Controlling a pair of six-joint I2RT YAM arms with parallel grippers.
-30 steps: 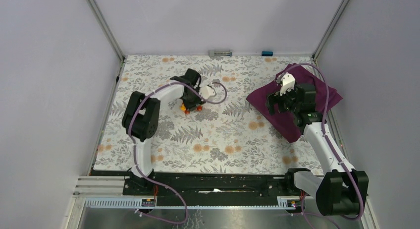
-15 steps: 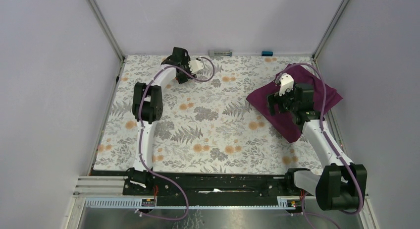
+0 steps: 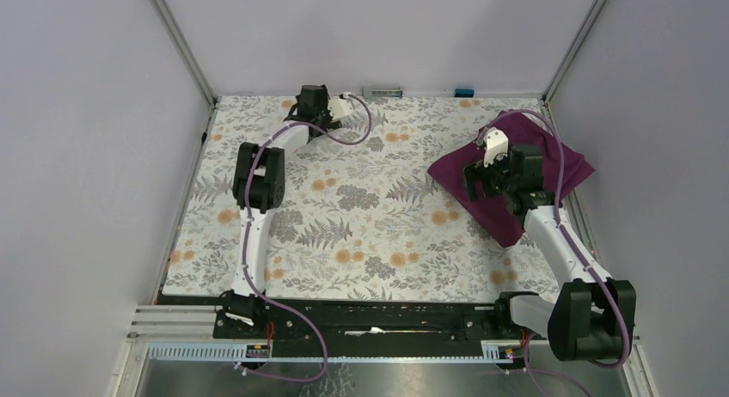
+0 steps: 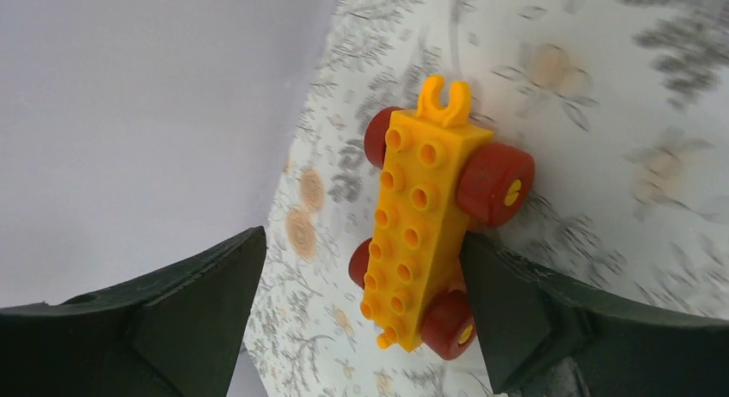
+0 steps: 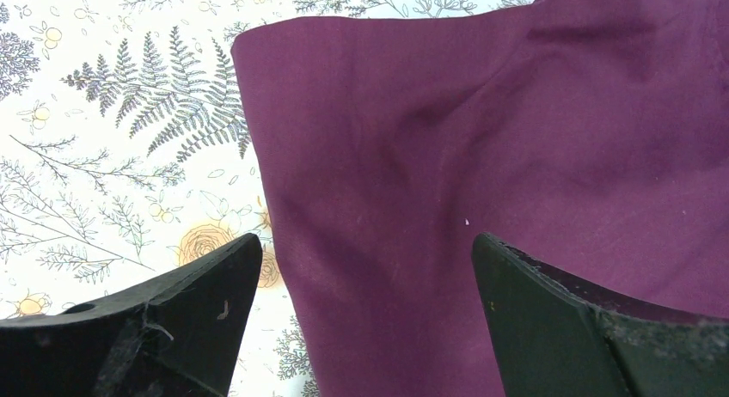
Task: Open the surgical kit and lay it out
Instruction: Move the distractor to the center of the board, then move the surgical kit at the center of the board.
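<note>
The surgical kit is a closed bundle in its dark purple cloth wrap (image 3: 550,169) at the right back of the table. The folded cloth (image 5: 481,156) fills the middle and right of the right wrist view, and everything inside it is hidden. My right gripper (image 3: 480,180) hovers well above the bundle's left part. Its jaws (image 5: 365,242) are open with only cloth below them. My left gripper (image 3: 309,98) is stretched to the table's far back left. It is open (image 4: 363,242) around an orange toy car (image 4: 425,216) that stands on the table. The right finger (image 4: 516,311) is close beside the car's wheel.
The toy car sits near the table's back-left edge, right by the grey wall (image 4: 129,113). A small grey fitting (image 3: 382,92) and a blue one (image 3: 464,92) sit on the back rim. The floral tablecloth (image 3: 370,225) covers the table.
My left arm swung the toy car from the table's middle left to the far back left and opened its jaws off it. The right arm barely moved.
</note>
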